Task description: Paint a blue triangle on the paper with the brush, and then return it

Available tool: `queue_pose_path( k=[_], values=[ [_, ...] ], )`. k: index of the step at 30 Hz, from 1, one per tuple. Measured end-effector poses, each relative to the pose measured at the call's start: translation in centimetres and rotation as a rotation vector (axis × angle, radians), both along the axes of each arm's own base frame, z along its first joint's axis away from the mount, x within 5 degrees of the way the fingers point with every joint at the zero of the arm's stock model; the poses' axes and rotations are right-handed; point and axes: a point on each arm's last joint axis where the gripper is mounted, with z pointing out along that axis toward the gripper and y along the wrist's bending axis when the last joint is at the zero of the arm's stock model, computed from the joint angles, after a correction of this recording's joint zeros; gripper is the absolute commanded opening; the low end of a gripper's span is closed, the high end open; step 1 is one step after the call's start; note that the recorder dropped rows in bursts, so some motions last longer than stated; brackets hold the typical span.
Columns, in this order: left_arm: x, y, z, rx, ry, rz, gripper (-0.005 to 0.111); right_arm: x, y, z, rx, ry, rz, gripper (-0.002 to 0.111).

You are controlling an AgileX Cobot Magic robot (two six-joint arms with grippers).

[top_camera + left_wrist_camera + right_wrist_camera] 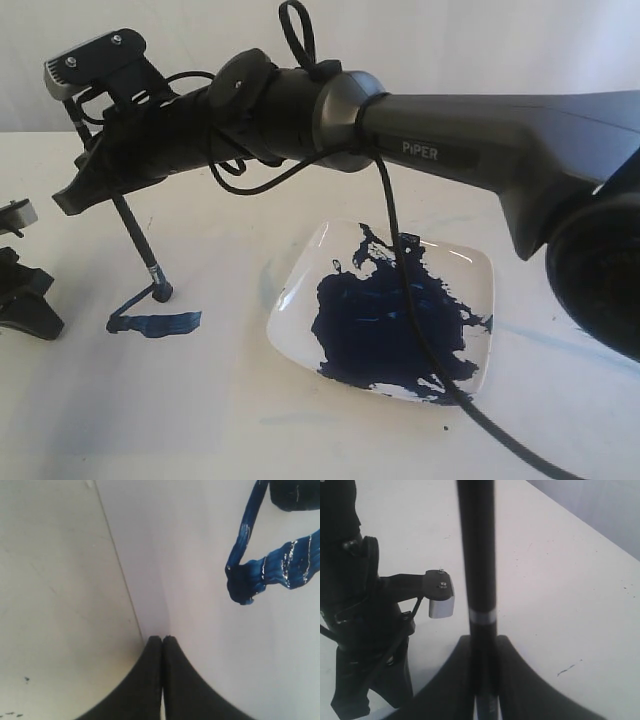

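Note:
My right gripper (95, 190) has reached across to the left and is shut on the black handle of the brush (140, 245). The brush slants down, and its blue-stained tip (163, 292) meets the paper at the upper end of a stroke. The blue triangle (150, 323) shows as two dark-blue strokes joined at a corner (242, 582). The right wrist view has the brush handle (477, 555) running out from between the right gripper's (481, 641) jaws. My left gripper (162, 638) is shut and empty, its tips at the edge of the paper (210, 540).
A white square dish (470, 265) with a large pool of dark-blue paint (385, 325) sits right of the strokes, under the right arm. A black cable (410, 300) hangs over it. The left arm (25, 295) stands at the far left edge.

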Motion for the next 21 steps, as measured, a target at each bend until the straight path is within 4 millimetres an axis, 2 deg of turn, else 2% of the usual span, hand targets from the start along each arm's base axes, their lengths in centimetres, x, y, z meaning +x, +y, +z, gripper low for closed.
queue_pose_path(
  k=[21],
  values=[
    [0.0, 0.0, 0.0, 0.0, 0.0, 0.0, 0.0, 0.47, -0.64, 0.31, -0.009, 0.018, -0.007, 0.0]
  ],
)
